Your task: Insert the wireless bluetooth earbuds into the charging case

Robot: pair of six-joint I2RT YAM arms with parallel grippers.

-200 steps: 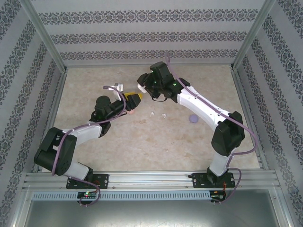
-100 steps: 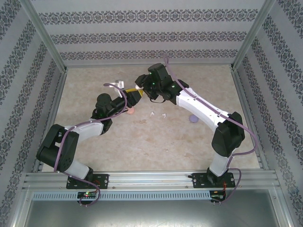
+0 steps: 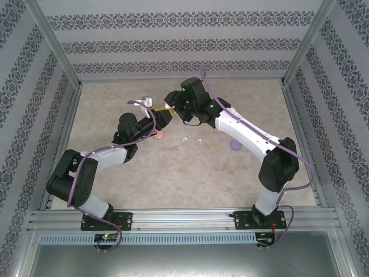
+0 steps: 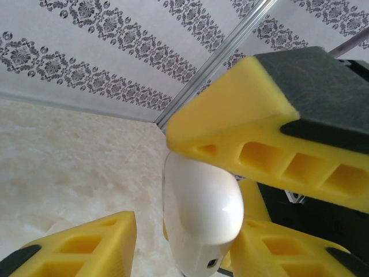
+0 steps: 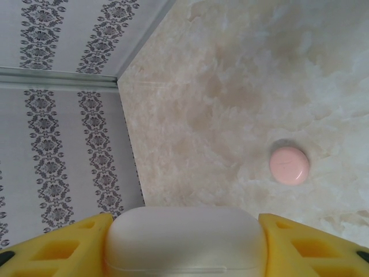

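Lab test cell: aluminium frame [image 3: 57,55], patterned wall panels [image 3: 184,43].

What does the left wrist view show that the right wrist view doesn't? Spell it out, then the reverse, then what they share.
Left wrist: the left hand, its jaws apart around the white case, and the small port on the case's end. Right wrist: a round pink case lying on the table. Both: the white case, the right hand clamped on its two sides, the marbled table and the patterned wall.
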